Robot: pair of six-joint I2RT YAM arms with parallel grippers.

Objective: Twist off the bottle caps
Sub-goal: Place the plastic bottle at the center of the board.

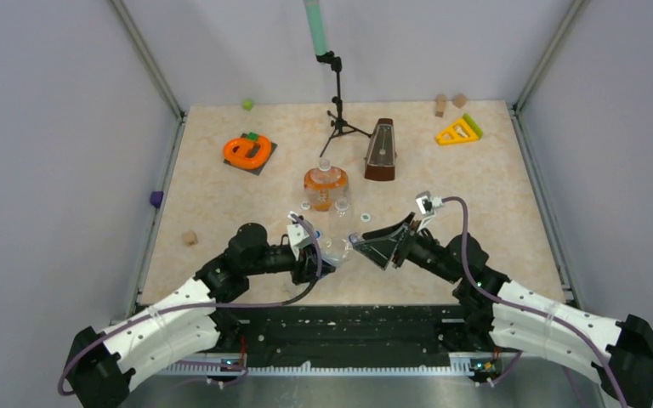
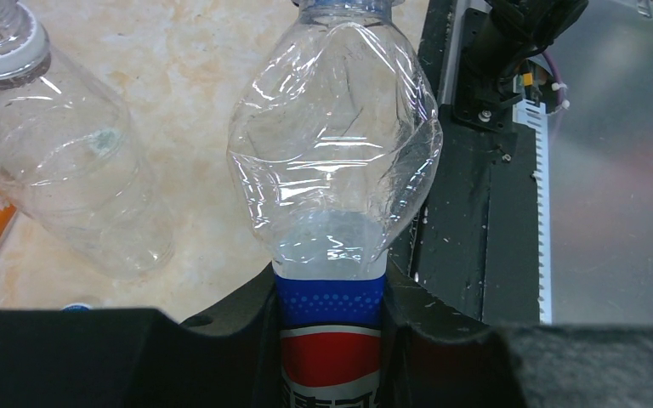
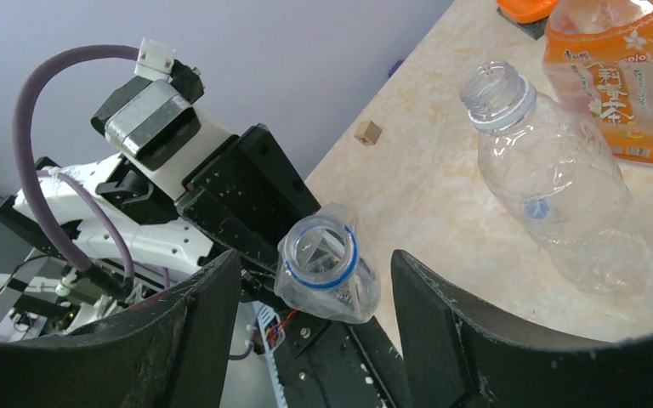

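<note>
While left fingers (image 2: pixel 221 357) clamp bottle (image 2: pixel 332 170), right fingers (image 3: pixel 195 340) flank it — apart

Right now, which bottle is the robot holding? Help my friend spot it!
Look at the table's near edge, in the middle. The left fingers hold a crumpled clear bottle. Only it has a blue-and-red label, unlike the plain bottle and orange bottle nearby.

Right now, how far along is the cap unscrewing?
Three look done: the blue-label bottle, the plain clear bottle and the orange bottle all show open mouths. In hand: the left gripper clamps the blue-label bottle, the right gripper open at its neck. Left: none.
</note>
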